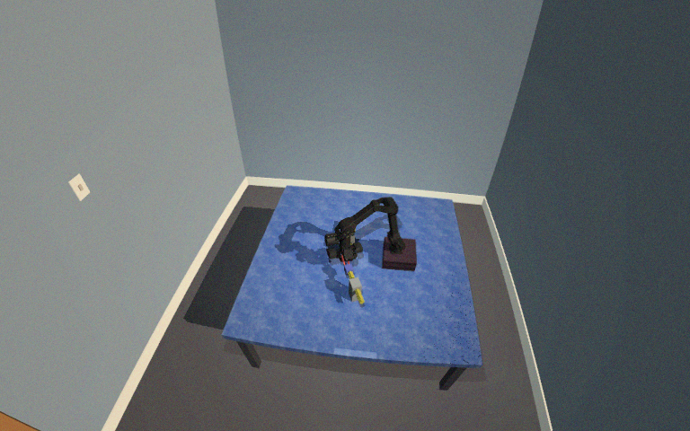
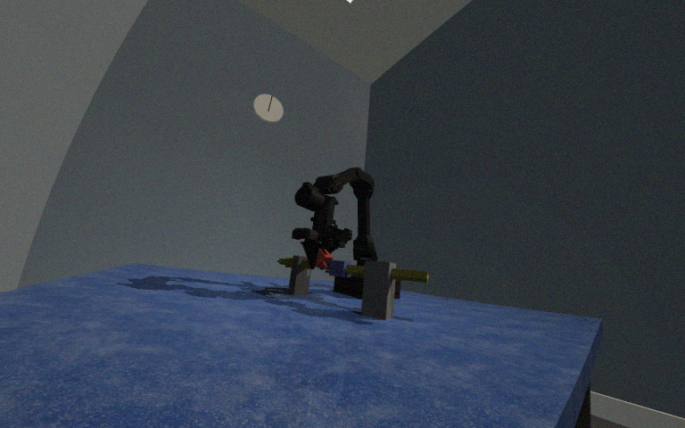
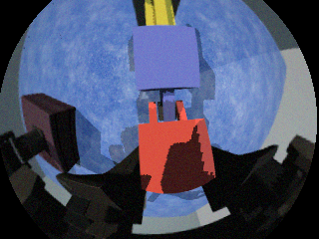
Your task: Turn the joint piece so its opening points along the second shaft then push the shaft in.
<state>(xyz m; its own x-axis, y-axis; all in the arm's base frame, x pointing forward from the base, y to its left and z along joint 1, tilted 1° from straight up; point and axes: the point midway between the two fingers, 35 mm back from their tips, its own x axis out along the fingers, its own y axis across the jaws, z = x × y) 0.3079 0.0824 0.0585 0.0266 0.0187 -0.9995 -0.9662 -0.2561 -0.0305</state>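
Observation:
My gripper (image 3: 166, 141) (image 2: 317, 255) (image 1: 345, 257) is shut on the red joint piece (image 3: 159, 149) (image 2: 325, 258), with one dark finger on each side of it. A purple square piece (image 3: 166, 60) (image 2: 337, 267) sits right beyond the red piece, linked to it by two small prongs. The yellow second shaft (image 3: 159, 8) (image 2: 408, 275) (image 1: 359, 297) runs through its grey block (image 2: 377, 295) (image 1: 354, 285) and ends at the purple piece. The first shaft (image 2: 285, 262) sticks out of a smaller grey block (image 2: 300, 280) under the gripper; in the top view the arm hides that block.
The arm's dark maroon base block (image 1: 399, 256) (image 3: 47, 122) stands just right of the assembly. Everything rests on the blue table (image 1: 305, 314) (image 2: 202, 353), with its front edge well away from the blocks.

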